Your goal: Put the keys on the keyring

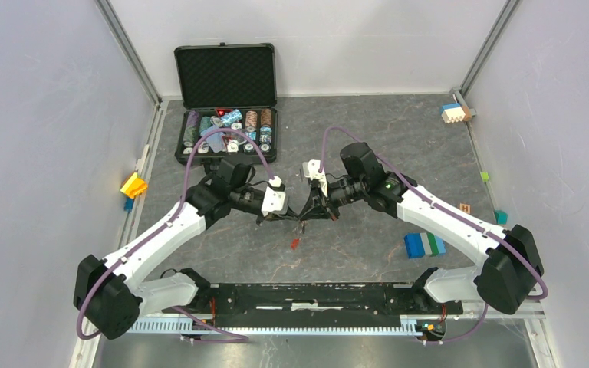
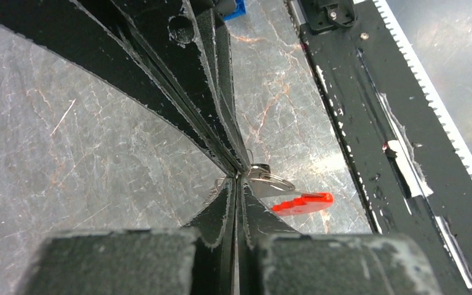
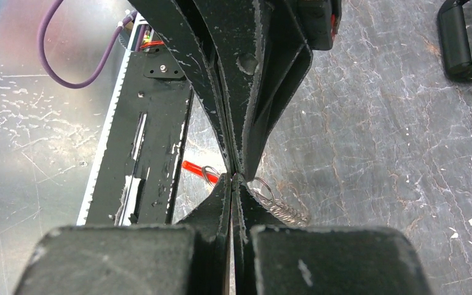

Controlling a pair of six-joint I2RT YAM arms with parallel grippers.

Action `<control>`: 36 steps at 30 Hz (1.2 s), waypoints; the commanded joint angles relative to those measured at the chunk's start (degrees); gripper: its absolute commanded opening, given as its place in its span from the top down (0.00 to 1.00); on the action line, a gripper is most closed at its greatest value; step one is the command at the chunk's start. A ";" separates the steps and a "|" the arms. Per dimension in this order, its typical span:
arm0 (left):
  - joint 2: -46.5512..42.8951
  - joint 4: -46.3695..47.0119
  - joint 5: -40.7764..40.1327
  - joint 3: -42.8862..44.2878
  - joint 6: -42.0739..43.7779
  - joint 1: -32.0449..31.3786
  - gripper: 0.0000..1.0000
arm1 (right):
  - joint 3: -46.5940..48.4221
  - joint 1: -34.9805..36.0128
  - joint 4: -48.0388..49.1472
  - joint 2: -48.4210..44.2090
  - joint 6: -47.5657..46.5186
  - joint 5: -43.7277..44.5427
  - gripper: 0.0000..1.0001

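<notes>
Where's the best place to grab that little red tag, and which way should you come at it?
Probably its free end, away from the ring. Pinch the red tag across its flat faces, coming from that open side. It's long and thin, and both arms' fingers crowd the ring end.

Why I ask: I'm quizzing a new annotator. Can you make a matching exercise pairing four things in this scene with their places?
Things:
1. open black hard case of poker chips
2. flat red plastic tag
3. yellow plastic block
4. blue, white and green block stack

Places on the table:
A. near right
B. centre
C. far left corner
D. left edge, midway

Pairs: 1-C, 2-B, 3-D, 4-A
</notes>
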 commanded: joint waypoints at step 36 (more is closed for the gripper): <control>-0.85 56.77 10.08 -12.75 -44.77 3.80 0.98 | -4.52 -6.26 4.51 -8.34 -2.38 -7.32 0.66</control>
